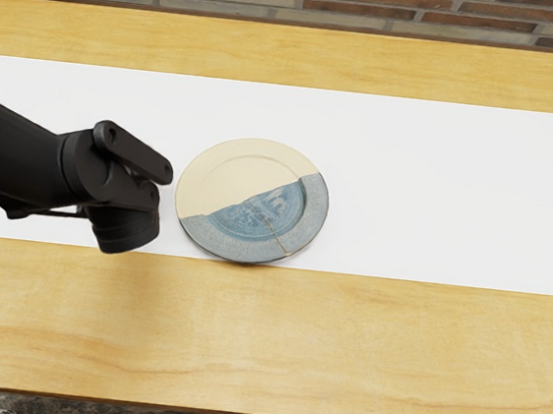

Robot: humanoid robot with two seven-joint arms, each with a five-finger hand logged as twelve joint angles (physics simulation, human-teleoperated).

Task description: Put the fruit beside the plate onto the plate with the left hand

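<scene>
Black left hand [124,199] hovers over the light wooden table [262,344] near its left edge, just beside the round cream-and-blue ceramic plate [241,169]. Grip: cannot tell. Fruit not visible, possibly hidden under hand; 0 items on plate. Advice: confirm hold, then lift above rim.

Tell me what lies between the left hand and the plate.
In the head view, only a narrow strip of white runner separates the left hand from the plate. Nothing else shows in that gap.
</scene>
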